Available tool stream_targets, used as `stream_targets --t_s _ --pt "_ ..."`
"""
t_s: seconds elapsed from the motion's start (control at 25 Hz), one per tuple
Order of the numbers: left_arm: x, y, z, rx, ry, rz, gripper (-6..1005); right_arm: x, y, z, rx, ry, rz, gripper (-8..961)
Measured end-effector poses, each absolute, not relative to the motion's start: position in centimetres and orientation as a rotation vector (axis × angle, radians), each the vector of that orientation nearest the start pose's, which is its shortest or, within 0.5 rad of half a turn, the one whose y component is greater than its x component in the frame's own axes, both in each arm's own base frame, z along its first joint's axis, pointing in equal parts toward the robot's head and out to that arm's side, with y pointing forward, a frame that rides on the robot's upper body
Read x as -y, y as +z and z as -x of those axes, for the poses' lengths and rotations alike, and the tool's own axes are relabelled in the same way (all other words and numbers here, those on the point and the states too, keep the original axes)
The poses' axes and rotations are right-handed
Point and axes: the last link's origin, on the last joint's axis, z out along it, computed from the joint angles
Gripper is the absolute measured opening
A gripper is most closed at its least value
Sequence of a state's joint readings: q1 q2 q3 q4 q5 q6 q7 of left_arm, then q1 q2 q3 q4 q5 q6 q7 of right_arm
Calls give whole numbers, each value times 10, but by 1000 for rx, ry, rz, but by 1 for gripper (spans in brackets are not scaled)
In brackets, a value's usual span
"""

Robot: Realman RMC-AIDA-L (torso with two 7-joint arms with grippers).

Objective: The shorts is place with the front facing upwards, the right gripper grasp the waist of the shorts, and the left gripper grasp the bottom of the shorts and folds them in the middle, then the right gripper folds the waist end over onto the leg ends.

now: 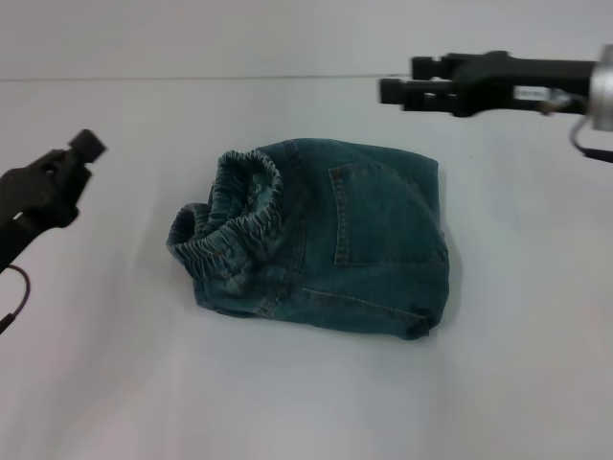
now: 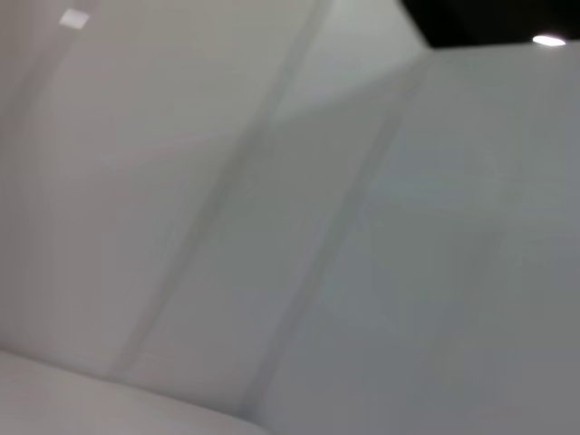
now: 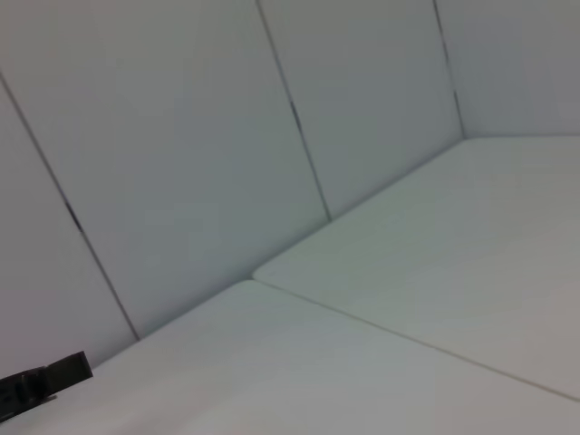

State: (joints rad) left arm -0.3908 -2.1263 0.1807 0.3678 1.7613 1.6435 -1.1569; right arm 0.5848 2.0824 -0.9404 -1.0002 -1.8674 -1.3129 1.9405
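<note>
The shorts [image 1: 383,249] lie folded into a compact bundle in the middle of the white table, in the head view only. A stitched pocket [image 1: 369,216] faces up. The gathered waist [image 1: 235,216] bunches at the bundle's left side, its opening showing. I cannot pick out the leg ends in the folded layers. My left gripper [image 1: 84,149] hovers off to the left of the shorts, clear of the cloth. My right gripper [image 1: 395,91] hangs above the far right, beyond the bundle, holding nothing. Neither wrist view shows the shorts.
The white table [image 1: 115,383] spreads on all sides of the bundle. A white panelled wall [image 3: 181,136] rises behind the table. A cable [image 1: 17,297] loops below the left arm. A black gripper part [image 3: 45,382] shows in the right wrist view.
</note>
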Motion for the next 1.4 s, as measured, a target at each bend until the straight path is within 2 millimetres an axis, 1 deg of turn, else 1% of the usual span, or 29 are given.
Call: stream_targets --t_s 0.16,0.24,0.32,0.4,0.56,0.6,0.76,0.84,1.0,1.12,1.4 --pt "-285 19 291 782 -1322 2161 40 -369 55 -201 -778 759 2627 797" --pt "-285 17 283 770 -1310 2263 43 -350 63 -208 -707 768 2717 795" --pt "-284 13 278 760 -1257 2382 47 -333 68 -215 -650 783 2782 795" --pt "-281 12 278 764 -1188 2485 51 -318 77 -227 -650 796 2804 795" --pt "-274 17 282 801 -1088 2609 59 -299 88 -247 -712 789 2789 795" --pt "-272 18 284 839 -1048 2646 60 -294 90 -253 -732 782 2783 795" --pt "-267 15 290 1019 -882 2746 68 -282 91 -266 -775 764 2769 796" --pt "-265 14 292 1060 -831 2770 138 -279 90 -271 -783 746 2768 796" --pt "-260 18 296 1072 -830 2759 277 -277 82 -280 -814 688 2766 796" --pt "-258 24 297 1062 -846 2744 343 -278 78 -280 -826 674 2772 796" --pt "-257 31 299 1063 -880 2710 497 -283 71 -282 -847 637 2764 795"
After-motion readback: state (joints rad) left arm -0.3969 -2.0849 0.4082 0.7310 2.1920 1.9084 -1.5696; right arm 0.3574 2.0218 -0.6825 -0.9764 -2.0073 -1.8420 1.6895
